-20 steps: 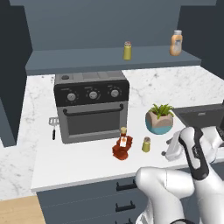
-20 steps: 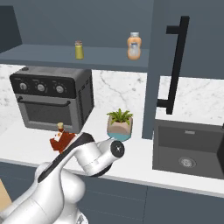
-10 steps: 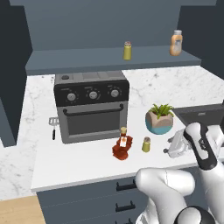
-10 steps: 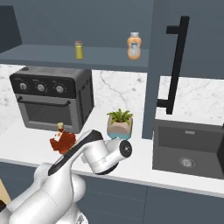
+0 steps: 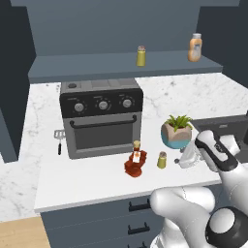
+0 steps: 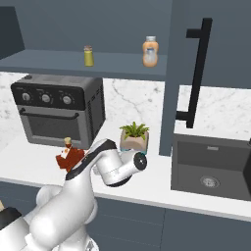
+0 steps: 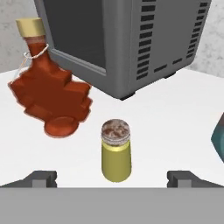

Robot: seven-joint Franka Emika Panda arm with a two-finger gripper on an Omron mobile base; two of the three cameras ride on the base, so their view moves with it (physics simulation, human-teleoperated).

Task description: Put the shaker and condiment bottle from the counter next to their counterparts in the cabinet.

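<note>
1. Counter (image 5: 97, 179): plain white worktop, running under a dark blue-grey wall cabinet (image 5: 121, 68) and over dark drawers with bar handles.
2. Far left on the worktop, a small spatula (image 5: 59, 138) lies flat beside the black toaster oven (image 5: 102, 121), which stands against the back wall with three knobs across its front.
3. Condiment bottle (image 5: 135, 160): dark red-brown, ridged body, tan cap, upright on the worktop just in front of the oven's right corner. In the hand view it (image 7: 48, 94) sits left of the shaker, apart from it.
4. Shaker (image 5: 162, 159): yellow-green with greyish-tan cap, upright, just right of the bottle, not touching. In the hand view it (image 7: 116, 151) stands midway between the two finger tips.
5. Gripper (image 7: 111, 178): jaws spread wide, nothing held; one tip on each side of the shaker, both clear of it. From the left base view the hand (image 5: 190, 156) is low over the worktop, right of the shaker.
6. Potted plant (image 5: 177, 131) in a teal pot stands behind the hand.
7. Cabinet shelf: pink-capped shaker (image 5: 141, 56) near the middle, orange bottle (image 5: 194, 47) to its right, well apart.
8. Far right, a dark sink (image 6: 211, 166) is set into the worktop, beside a tall panel with a long black handle (image 6: 196, 73).
</note>
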